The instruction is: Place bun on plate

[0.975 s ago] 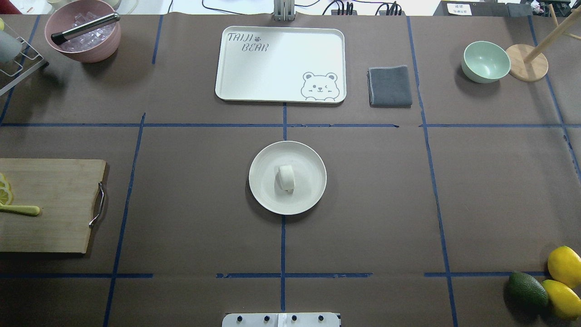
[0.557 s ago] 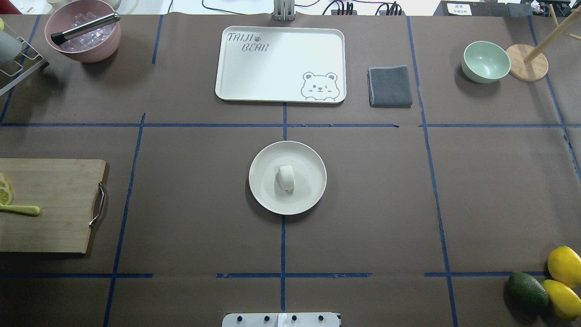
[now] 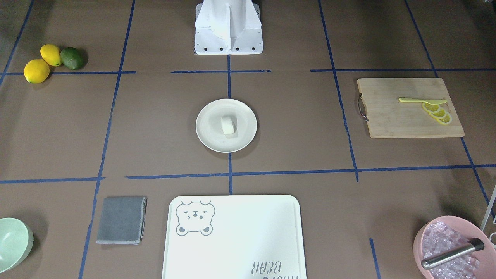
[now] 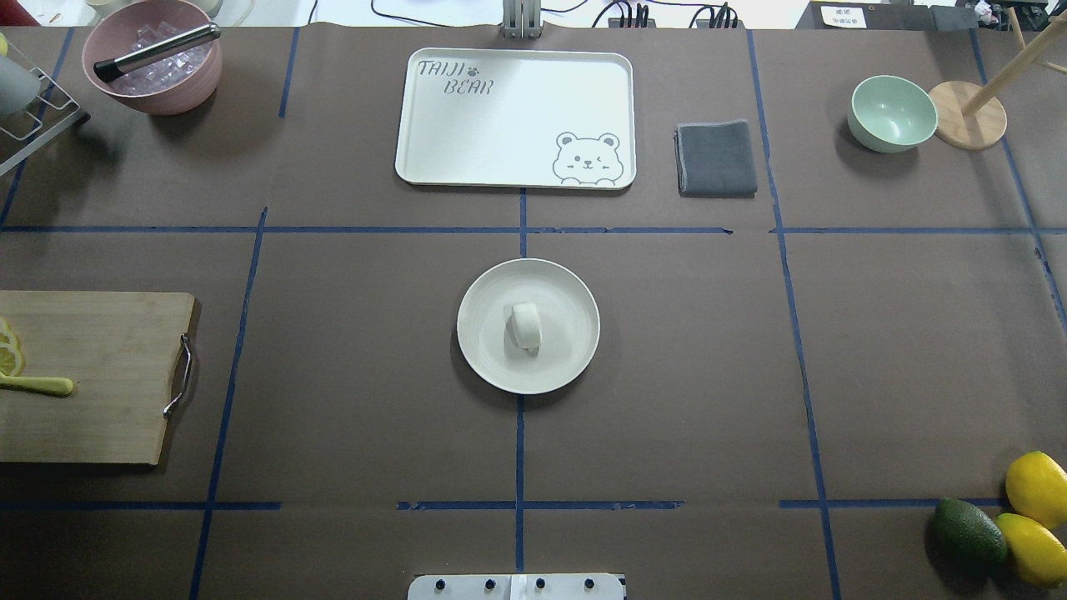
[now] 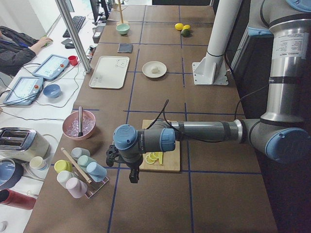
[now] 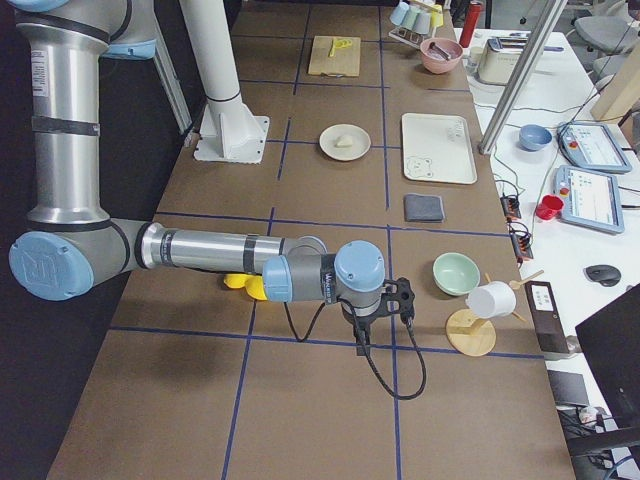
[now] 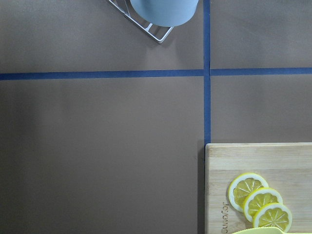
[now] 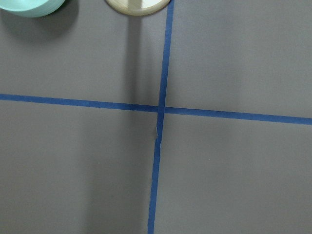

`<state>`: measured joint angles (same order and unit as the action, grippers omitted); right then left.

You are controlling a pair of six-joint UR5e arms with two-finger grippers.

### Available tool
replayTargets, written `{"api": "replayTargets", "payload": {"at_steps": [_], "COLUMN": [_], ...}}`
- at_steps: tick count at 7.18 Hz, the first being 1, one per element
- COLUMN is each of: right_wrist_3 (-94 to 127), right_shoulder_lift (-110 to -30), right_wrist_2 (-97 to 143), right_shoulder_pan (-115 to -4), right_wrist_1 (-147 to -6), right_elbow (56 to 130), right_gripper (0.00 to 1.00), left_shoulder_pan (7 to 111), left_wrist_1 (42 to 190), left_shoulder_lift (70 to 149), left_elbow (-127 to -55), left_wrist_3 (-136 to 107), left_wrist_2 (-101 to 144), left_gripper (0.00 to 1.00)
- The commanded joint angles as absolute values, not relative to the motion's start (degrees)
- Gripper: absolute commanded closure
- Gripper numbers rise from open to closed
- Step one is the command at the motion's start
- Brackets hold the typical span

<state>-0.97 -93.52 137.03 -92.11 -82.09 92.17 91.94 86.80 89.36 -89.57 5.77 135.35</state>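
Neither claw's fingers show clearly. The left claw (image 5: 112,158) is a small dark shape under the wrist in the left side view, and the right claw (image 6: 402,296) is the same in the right side view. I cannot tell whether either is open or closed, and the wrist cameras do not see the fingers. Both hang at opposite ends of the table, well apart from the plate (image 4: 567,350).

The overhead view cuts the lemon slices (image 4: 8,350) at its left edge. The front view cuts the pink bowl (image 3: 420,236) and the mint-green bowl (image 3: 27,242) at its borders. The left wrist camera catches only the bottom of a pale blue cup (image 7: 163,12) in a wire rack.

The bun (image 4: 525,327) lies on the plate, near its middle, at the table's centre. The pink bowl at the far left holds clear ice and a metal tool (image 4: 157,52) that leans across its rim. The cutting board (image 3: 391,116) on the left carries three overlapping lemon slices with a yellow utensil (image 3: 420,101) touching them.
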Motion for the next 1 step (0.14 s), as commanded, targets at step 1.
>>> {"api": "replayTargets", "payload": {"at_steps": [1], "right_wrist_3": [-0.9], "right_shoulder_lift": [-93.5], "right_wrist_2": [137.0], "right_shoulder_pan": [-92.1], "right_wrist_1": [-82.2], "right_elbow": [92.2], "right_gripper": [0.0], "left_shoulder_pan": [91.9], "left_wrist_1": [86.8], "left_shoulder_lift": [89.3], "left_elbow": [-89.6], "left_wrist_3": [5.8], "left_wrist_2": [135.4], "left_gripper": [0.0]}}
